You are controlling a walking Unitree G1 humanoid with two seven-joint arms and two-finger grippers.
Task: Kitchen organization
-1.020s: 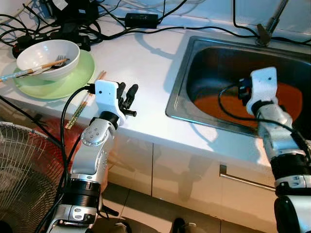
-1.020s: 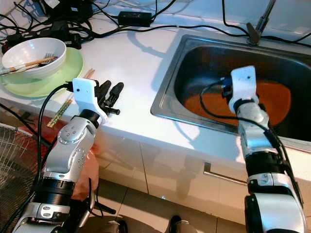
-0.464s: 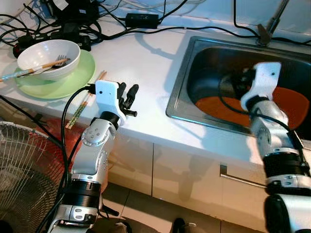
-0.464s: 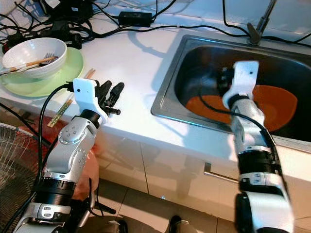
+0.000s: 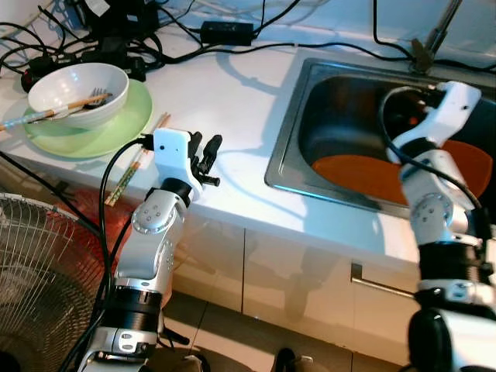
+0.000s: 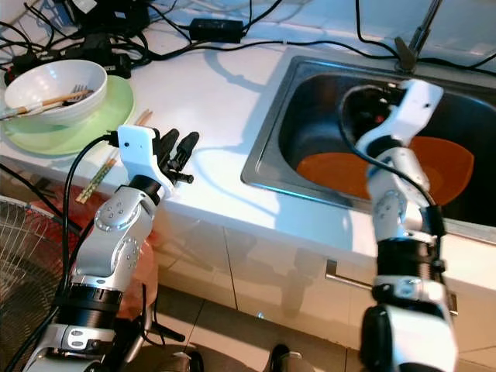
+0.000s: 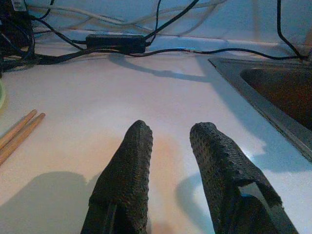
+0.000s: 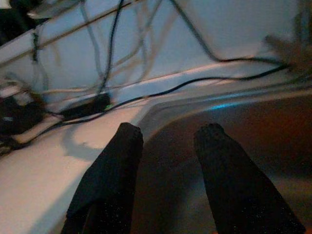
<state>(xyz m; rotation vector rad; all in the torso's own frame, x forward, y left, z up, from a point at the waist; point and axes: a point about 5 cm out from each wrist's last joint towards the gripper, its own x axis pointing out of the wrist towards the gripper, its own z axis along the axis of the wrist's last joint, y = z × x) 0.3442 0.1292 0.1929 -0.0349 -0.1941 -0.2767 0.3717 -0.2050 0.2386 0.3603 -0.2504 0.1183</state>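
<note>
Right gripper over the sink, both sets of fingers spread and empty.

The right gripper (image 8: 163,180) hangs above the orange plate (image 5: 372,172) in the sink (image 5: 288,128); cables (image 5: 325,45) at twelve o'clock could snag it. Left gripper (image 7: 168,161) rests on the surface (image 5: 225,101), bowl (image 5: 76,89) at ten o'clock.

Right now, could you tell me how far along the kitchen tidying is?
Done: an orange plate already lies in the sink. In hand: nothing; the right pincer is open above the sink, the left pincer open over the counter. Left: bowl with utensils on the green plate, and chopsticks.
</note>
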